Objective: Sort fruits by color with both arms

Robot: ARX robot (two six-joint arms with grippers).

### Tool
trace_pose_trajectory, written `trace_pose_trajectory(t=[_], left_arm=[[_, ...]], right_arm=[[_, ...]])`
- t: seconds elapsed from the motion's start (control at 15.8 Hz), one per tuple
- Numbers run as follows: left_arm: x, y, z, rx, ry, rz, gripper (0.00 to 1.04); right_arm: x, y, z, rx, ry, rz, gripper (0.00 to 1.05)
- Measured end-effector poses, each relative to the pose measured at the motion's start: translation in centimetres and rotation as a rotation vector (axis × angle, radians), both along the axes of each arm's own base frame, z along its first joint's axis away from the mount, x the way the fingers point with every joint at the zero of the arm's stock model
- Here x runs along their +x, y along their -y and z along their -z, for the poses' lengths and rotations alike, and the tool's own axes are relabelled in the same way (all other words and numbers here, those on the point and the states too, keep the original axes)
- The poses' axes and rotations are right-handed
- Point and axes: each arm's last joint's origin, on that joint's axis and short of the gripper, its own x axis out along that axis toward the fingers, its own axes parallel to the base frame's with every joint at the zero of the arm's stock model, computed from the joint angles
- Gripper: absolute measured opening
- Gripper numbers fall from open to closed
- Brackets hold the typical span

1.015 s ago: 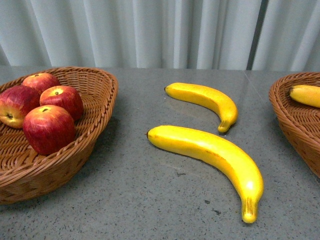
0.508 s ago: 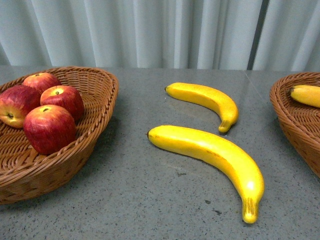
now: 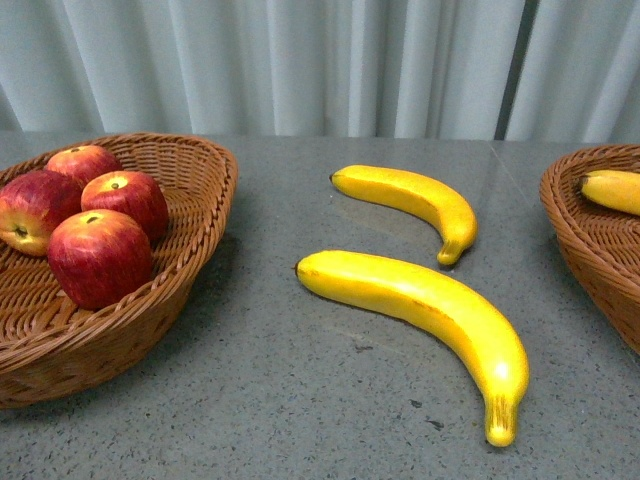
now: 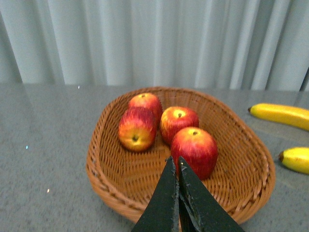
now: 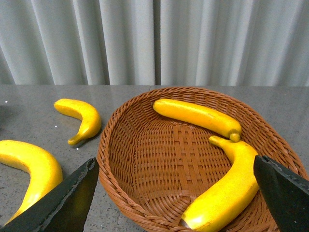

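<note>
Left gripper [image 4: 175, 163] hovered over apple basket [image 4: 104, 145], jaws pressed together, empty. Four apples [image 4: 194, 147] sat inside. Two bananas [image 3: 420, 300] lay beside it. Right gripper [image 5: 175, 164] gaped wide.

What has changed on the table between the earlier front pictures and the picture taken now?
Nothing visibly changed. The four apples stay in the left basket, the near banana and far banana on the table, another banana in the right basket.
</note>
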Motion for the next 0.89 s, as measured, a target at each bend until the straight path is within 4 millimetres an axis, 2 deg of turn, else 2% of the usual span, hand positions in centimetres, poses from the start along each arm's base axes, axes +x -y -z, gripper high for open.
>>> trace_pose_trajectory(t=[0.06, 0.13, 0.63, 0.89], left_arm=[[-0.71, 0.0, 0.59, 0.0, -0.046, 0.002, 0.02], [-0.93, 0.01, 0.03, 0.0, 0.018, 0.003, 0.02], [-0.93, -0.01, 0.24, 0.0, -0.003, -0.001, 0.02], [-0.93, -0.01, 0.24, -0.002, -0.003, 0.0, 0.39]], right_arm=[[0.0, 0.0, 0.0, 0.0, 0.0, 0.0, 0.98], [0.0, 0.0, 0.0, 0.0, 0.0, 0.0, 0.98], [0.0, 0.0, 0.0, 0.0, 0.0, 0.0, 0.98], [0.0, 0.0, 0.0, 0.0, 0.0, 0.0, 0.98]])
